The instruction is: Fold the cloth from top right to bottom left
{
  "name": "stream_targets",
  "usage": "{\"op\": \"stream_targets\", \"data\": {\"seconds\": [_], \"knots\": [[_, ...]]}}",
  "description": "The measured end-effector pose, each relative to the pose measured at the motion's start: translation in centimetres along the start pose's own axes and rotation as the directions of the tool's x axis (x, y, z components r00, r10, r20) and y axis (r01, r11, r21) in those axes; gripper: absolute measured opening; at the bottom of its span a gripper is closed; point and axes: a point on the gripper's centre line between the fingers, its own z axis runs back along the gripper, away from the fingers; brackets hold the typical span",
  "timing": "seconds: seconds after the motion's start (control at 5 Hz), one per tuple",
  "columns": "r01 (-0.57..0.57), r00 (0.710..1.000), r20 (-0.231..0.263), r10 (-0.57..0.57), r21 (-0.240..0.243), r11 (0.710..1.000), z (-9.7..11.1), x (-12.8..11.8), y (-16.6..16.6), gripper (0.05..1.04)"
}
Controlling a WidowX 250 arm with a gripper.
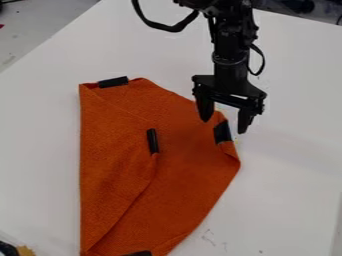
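A black gripper (224, 125), fingers parted, hangs by the right edge of a partly folded orange cloth (187, 170). Black tape (153, 141) marks the fabric.

arm (231, 52): cut off by the top edge
orange cloth (117, 160): bottom end cut off
lowest black strip (139, 253): cut off too
dark object (8, 249), lower left: cut off, can't tell what
faint marks (208, 235): too small to tell

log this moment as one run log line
gripper: open, near right-edge black tape | cloth: left flap folded inward | grasp: none visible
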Motion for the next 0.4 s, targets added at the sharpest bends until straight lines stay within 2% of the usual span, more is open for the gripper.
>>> {"op": "stream_targets", "data": {"seconds": [0.4], "knots": [[0.001, 1.000, -0.010, -0.001, -0.017, 1.000, -0.21, 0.58, -0.46, 1.001]]}}
